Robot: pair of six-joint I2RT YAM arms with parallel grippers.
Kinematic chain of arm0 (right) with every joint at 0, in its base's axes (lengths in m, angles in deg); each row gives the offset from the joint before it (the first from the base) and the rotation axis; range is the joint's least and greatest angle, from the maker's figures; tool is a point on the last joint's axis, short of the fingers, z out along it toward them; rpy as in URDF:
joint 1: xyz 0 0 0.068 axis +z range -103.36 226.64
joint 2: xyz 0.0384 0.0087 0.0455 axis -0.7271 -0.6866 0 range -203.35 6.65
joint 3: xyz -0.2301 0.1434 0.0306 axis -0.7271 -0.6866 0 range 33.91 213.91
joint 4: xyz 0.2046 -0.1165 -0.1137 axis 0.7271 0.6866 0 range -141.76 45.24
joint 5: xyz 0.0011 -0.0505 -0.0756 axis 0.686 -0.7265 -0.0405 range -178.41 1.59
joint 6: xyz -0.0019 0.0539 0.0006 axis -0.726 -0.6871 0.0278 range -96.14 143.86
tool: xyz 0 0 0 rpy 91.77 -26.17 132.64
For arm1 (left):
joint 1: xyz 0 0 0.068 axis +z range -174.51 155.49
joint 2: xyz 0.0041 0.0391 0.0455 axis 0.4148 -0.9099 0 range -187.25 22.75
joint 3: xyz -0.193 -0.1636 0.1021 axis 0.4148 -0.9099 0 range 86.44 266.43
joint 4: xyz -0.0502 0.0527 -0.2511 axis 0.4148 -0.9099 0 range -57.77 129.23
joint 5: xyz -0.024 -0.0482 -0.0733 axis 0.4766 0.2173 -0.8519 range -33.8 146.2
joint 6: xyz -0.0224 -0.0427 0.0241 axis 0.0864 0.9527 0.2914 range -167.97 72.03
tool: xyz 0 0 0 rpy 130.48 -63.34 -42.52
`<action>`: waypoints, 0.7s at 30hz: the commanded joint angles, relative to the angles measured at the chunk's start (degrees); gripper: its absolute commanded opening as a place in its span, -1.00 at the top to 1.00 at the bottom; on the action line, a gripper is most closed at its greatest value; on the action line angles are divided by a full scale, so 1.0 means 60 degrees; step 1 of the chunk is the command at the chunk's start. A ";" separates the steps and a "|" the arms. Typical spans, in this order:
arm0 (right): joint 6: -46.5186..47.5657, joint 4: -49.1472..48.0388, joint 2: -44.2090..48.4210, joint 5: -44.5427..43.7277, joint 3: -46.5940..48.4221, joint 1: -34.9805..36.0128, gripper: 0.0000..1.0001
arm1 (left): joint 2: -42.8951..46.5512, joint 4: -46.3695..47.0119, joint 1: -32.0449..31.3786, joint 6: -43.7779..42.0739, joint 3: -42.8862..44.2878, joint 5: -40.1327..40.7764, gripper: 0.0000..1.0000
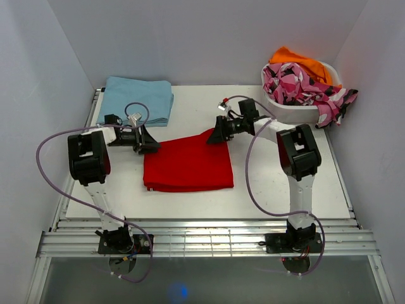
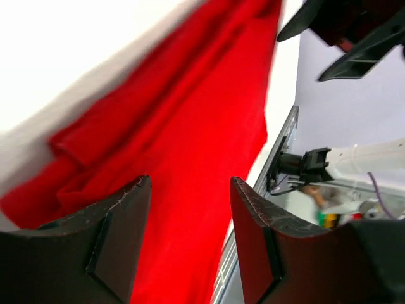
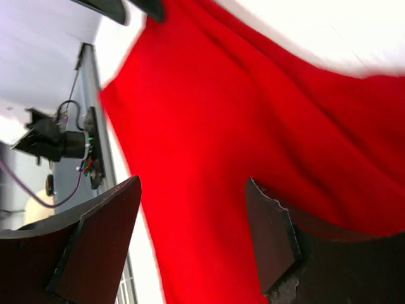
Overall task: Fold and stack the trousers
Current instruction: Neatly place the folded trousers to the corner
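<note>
Hovering over the white worktop (image 1: 285,183), I have both arms reaching inward toward the trousers (image 1: 188,163), which lie folded into a rough red square at the middle of the surface. One folded edge runs along the near side, with a soft ridge of layers at the left.

My left claw (image 1: 149,144) sits at the far left corner of the trousers. Its jaws stand apart and its dark fingers (image 2: 120,234) have nothing pinched between them, only red cloth showing beyond the gap. My right claw (image 1: 218,134) is at the far right corner, likewise spread open, fingers (image 3: 95,240) empty with red fabric beyond. Whether either fingertip brushes the cloth I cannot tell.

At the back left lies a light blue folded garment (image 1: 139,98), apart from the trousers. At the back right stands a white basket (image 1: 297,113) holding a pink-black-white patterned garment (image 1: 297,85), which spills over its right rim, and an orange garment (image 1: 297,62) behind it.
</note>
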 commanded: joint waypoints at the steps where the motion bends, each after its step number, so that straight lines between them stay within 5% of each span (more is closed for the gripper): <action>1: -0.0517 -0.0376 -0.1372 -0.0459 0.0064 -0.0107 -0.44 | -0.0998 0.1505 0.0054 0.1267 0.0064 0.0298 -0.28; 9: -0.0459 -0.0568 -0.1523 -0.1338 0.0605 -0.0297 -0.42 | -0.1926 0.0104 0.0040 0.0200 0.3063 0.1382 -0.31; 12: -0.0211 -0.0057 -0.0443 -0.1703 0.0665 -0.0444 -0.52 | -0.1065 -0.0454 0.0040 -0.0795 0.3449 0.2115 -0.60; 15: 0.0184 0.0778 0.0948 -0.1953 0.0373 -0.0693 -0.71 | 0.0585 -0.0938 0.0054 -0.1730 0.2939 0.2787 -0.96; 21: 0.1121 0.2537 0.3294 -0.2219 -0.1486 -0.0913 -0.97 | 0.3461 -0.0909 0.0756 -0.1163 0.0113 0.3248 -0.96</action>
